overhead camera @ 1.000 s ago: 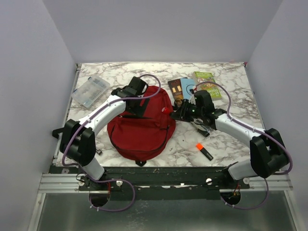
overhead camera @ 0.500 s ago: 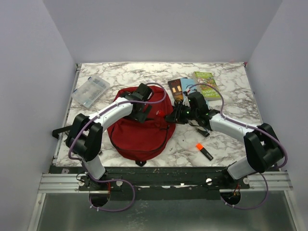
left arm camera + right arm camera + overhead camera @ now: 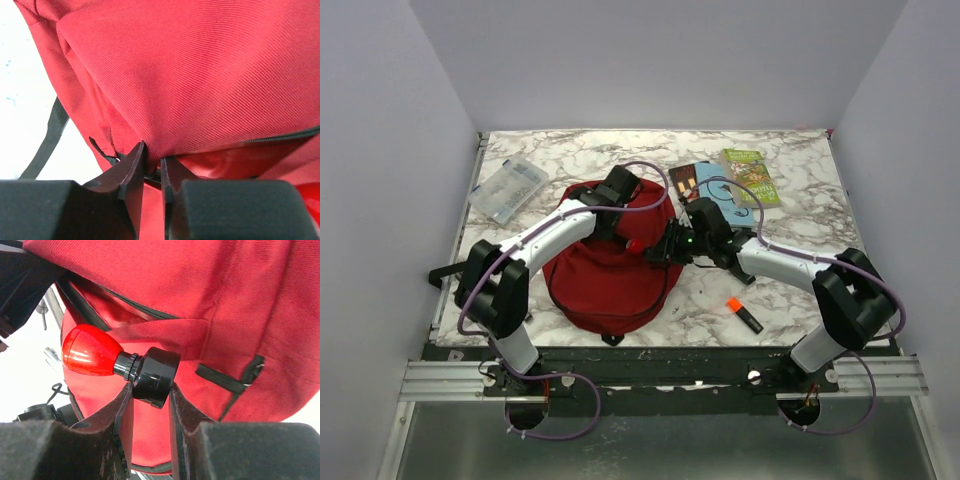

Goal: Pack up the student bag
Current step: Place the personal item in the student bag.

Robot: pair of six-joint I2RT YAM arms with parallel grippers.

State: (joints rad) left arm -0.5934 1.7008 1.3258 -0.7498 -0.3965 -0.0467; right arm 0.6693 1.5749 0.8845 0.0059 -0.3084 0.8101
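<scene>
The student bag [image 3: 605, 285], dark red with black straps, lies in the middle of the table. My left gripper [image 3: 621, 226] is over its upper middle part. In the left wrist view my left gripper [image 3: 152, 160] is shut on a fold of the bag's fabric [image 3: 200, 75] beside the zipper, lifting the flap. My right gripper [image 3: 663, 248] reaches in from the right. It [image 3: 150, 390] is shut on the black cylinder [image 3: 154, 374] of an object with a glossy red bulb [image 3: 90, 351], held close against the bag's side [image 3: 240, 300] by the raised zipper edge.
A clear plastic case [image 3: 508, 188] lies at the back left. Two books [image 3: 752, 176] [image 3: 698, 183] lie at the back right. An orange and black marker [image 3: 744, 314] lies near the front right. A black strap [image 3: 50, 136] trails off the bag onto the marble table [image 3: 800, 215].
My left gripper closed from wide open onto the bag's fabric. My right gripper carried the red-bulbed object leftwards to the bag's edge.
</scene>
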